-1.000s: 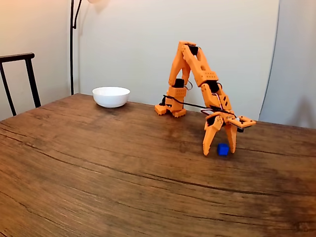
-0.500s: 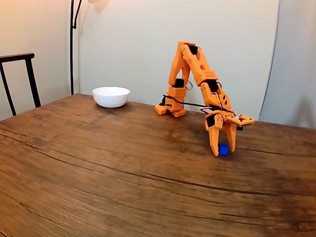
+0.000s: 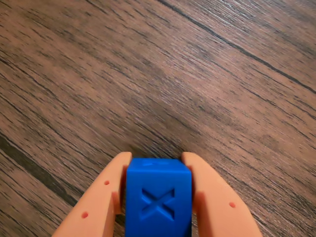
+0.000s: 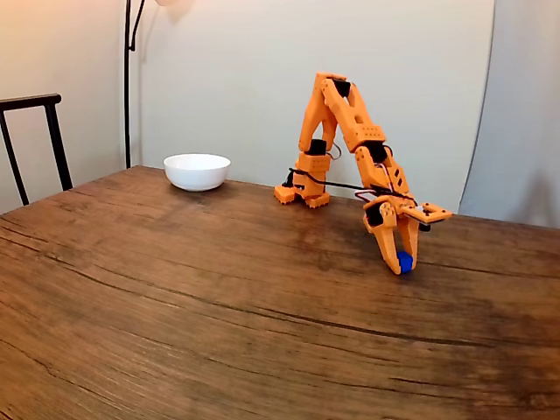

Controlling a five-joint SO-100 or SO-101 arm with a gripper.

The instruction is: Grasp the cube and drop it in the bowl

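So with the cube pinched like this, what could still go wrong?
1. The gripper holds the cube near its fingertips, so it might slip when lifted.
2. The bowl sits far across the table in the fixed view, so the long swing could shake the cube loose or miss the rim.

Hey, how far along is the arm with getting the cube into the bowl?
Grasp looks done: the orange gripper is shut on the small blue cube, low at the wooden table. Left: lift, carry to the round white bowl, which looks empty, and drop.
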